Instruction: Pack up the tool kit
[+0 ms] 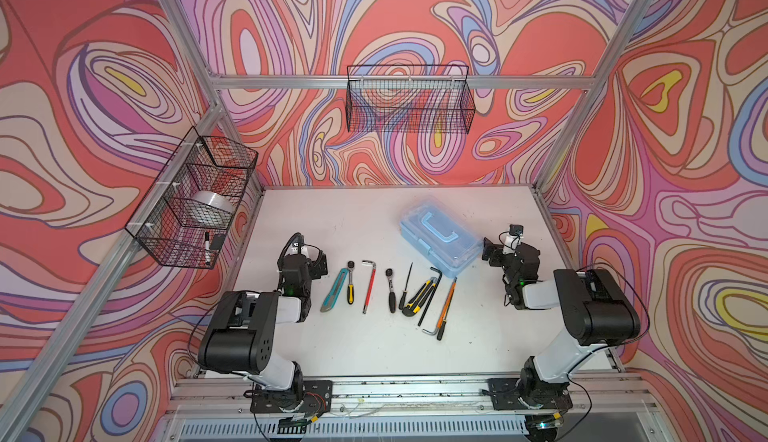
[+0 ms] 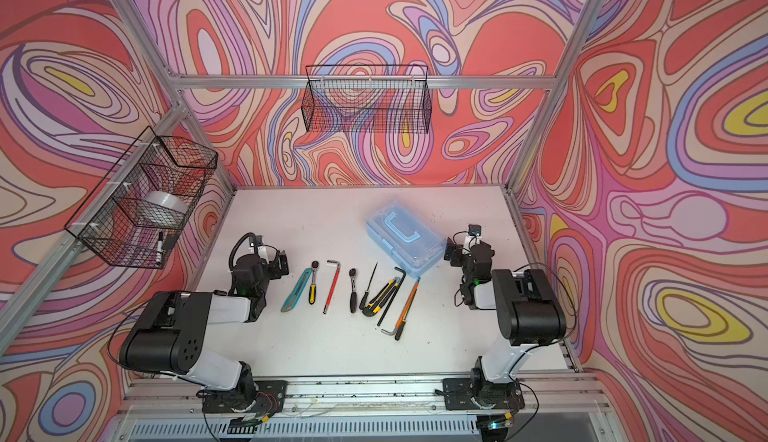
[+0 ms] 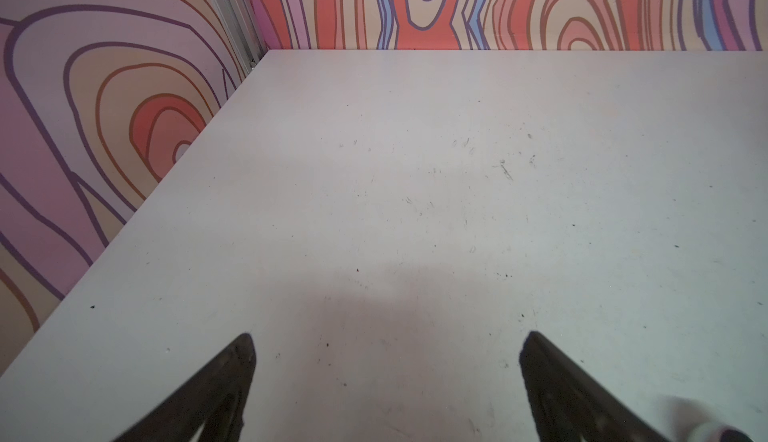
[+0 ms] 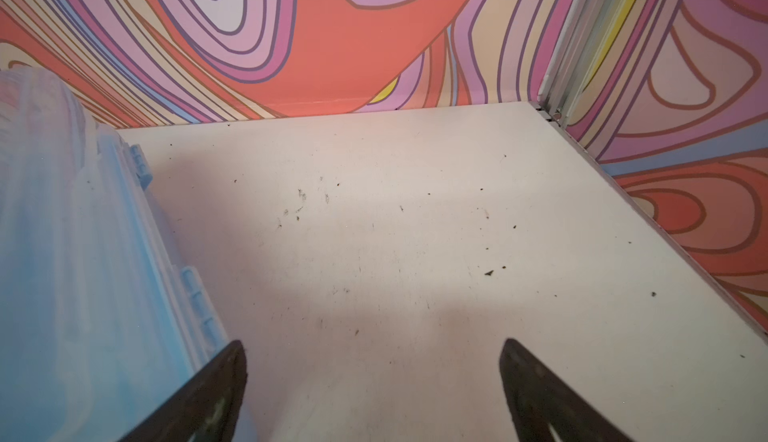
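Both claws spread wide, nothing in them. Left gripper (image 3: 390, 336) sits over bare table (image 3: 415, 170); right gripper (image 4: 374, 342) is just beside the case (image 1: 441, 234) (lid shut, handle on top). Tools (image 1: 392, 301) lie loose in a row between the arms, near the case.

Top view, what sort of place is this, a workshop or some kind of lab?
Most likely a robot lab test cell, not a working shop. The left arm and right arm are bolted to a rail at the front of a white table, boxed in by an aluminium frame and swirl-printed walls.
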You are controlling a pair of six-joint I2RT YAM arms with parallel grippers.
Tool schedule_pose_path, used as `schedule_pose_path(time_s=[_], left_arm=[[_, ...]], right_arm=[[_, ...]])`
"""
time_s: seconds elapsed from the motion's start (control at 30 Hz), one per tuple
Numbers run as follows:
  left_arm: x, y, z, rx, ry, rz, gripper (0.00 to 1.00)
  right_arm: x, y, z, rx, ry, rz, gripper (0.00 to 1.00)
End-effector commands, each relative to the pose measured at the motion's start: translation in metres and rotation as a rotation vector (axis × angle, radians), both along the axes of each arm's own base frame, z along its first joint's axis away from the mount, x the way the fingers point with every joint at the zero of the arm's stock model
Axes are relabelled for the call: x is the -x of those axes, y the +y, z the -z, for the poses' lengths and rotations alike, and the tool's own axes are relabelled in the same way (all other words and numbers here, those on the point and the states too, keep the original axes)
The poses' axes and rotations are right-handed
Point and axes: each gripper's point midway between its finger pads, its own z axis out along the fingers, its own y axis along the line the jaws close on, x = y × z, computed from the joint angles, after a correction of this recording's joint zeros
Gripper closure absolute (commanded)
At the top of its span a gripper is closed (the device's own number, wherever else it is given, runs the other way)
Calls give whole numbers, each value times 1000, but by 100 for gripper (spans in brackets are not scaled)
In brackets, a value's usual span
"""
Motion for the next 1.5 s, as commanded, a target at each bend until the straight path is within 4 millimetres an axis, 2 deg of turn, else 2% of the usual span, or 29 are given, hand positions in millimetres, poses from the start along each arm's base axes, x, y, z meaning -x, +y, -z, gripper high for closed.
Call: schedule_pose_path(time_s=[0.0,1.17,1.23,1.33,1.43,1.47], left_arm=[[-4,1,-10,1,-44,1,0],[-4,1,-10,2,-43,1,0],[-4,2,-11,0,-43,-6,0],[-3,10,-25,-3,2,-58,0],[-3,18,-53,44,70,-139,0],[-2,15,-60,83,96,-140,0]], right_arm=[[-3,1,0,-7,2,-5,2],[-2,2,1,-10,1,-9,3],[-3,-6,-4,-21,1,41,6],[-4,-17,-20,-40,64,117,6],[-6,-3,-44,-69,137,43,6],[-6,1,-51,-80,151,22,6]])
